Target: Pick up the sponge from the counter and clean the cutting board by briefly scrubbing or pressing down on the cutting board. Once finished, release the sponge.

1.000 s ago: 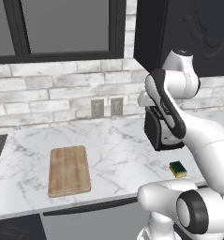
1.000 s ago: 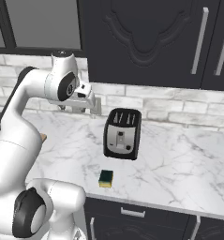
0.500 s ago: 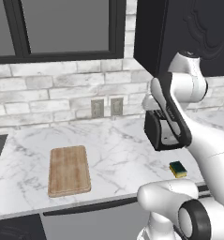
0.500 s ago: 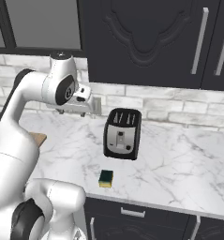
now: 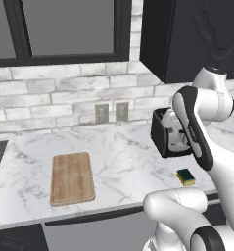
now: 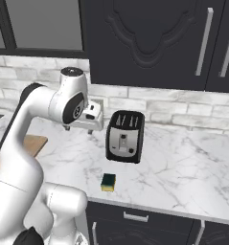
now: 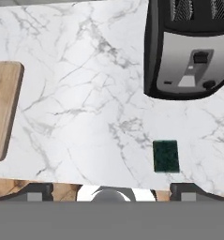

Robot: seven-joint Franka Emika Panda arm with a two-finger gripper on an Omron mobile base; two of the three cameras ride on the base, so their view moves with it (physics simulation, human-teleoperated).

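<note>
The sponge [image 6: 108,182] lies green side up on the marble surface [image 6: 183,162] near its front edge, just in front of the black and silver toaster [image 6: 125,136], apart from it. The wooden cutting board [image 5: 72,177] lies flat well to the left, nothing on it. The gripper [image 6: 79,128] hangs high above the surface between board and toaster, its jaws spread wide and holding nothing
</note>
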